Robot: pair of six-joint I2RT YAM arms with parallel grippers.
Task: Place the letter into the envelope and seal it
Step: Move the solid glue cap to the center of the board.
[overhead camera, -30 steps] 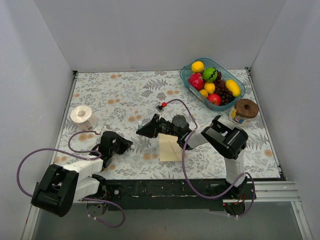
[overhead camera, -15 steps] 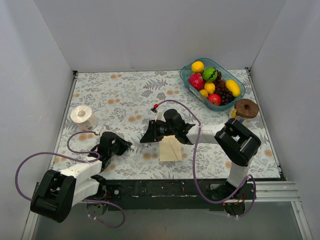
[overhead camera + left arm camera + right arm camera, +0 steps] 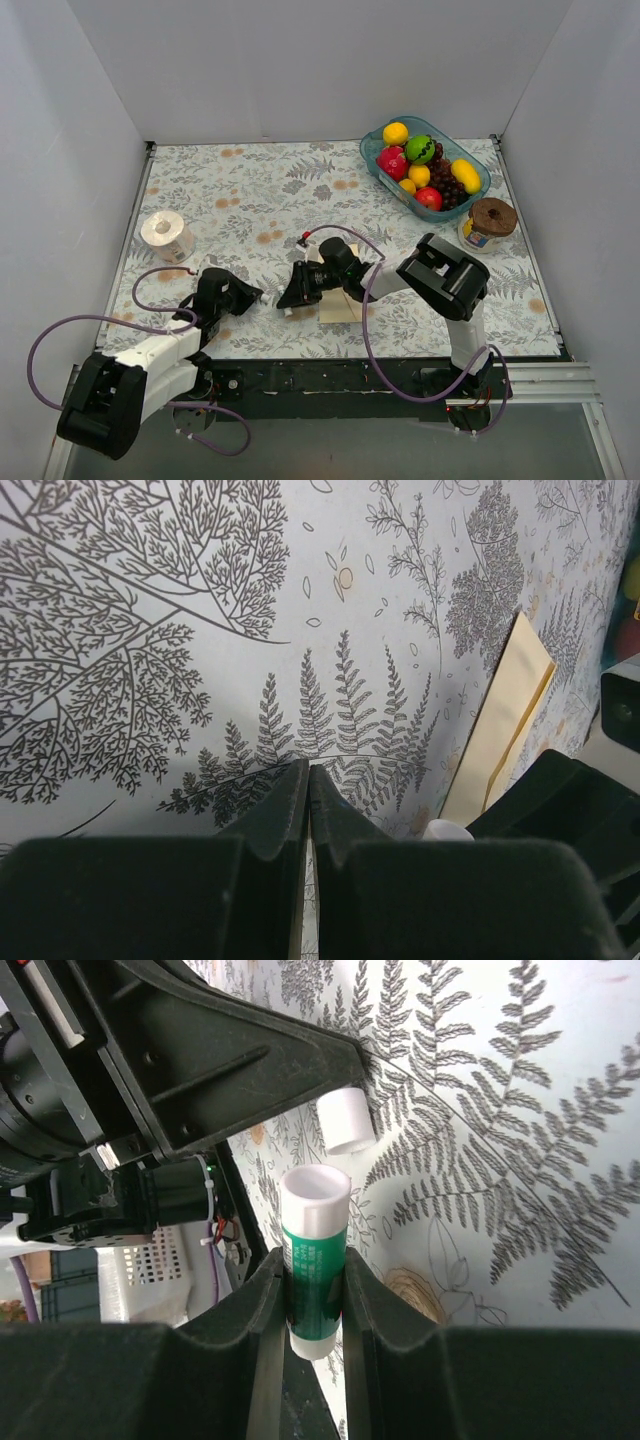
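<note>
The right tool (image 3: 313, 1257) is clamped tight on a green-and-white glue stick (image 3: 315, 1215), its white end pointed outward, low over the fern-printed tabletop (image 3: 520, 1110). A small white cap (image 3: 343, 1120) is held at the left tool's fingertips, just beyond the stick's tip. The left tool (image 3: 308, 772) is pressed nearly together with the cap gripped. The envelope (image 3: 343, 308) is laid flat just behind the right tool, partly under its wrist, and off to the left tool's front right.
</note>
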